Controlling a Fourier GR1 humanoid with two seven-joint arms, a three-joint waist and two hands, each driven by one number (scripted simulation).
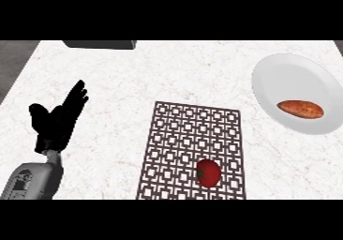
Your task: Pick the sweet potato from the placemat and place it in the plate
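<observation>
An orange-brown sweet potato (300,109) lies in the white plate (285,70) at the right side of the counter. A brown patterned placemat (190,136) covers the middle of the counter and carries a red tomato (208,173) near its lower right corner. My left hand (57,122) shows at the left with straight fingers pointing up, holding nothing, well apart from the placemat. The right hand does not show.
The counter top is white marble (133,75). A dark grey object (100,44) sits at the far edge, upper left. Dark floor shows past the counter's left and right edges.
</observation>
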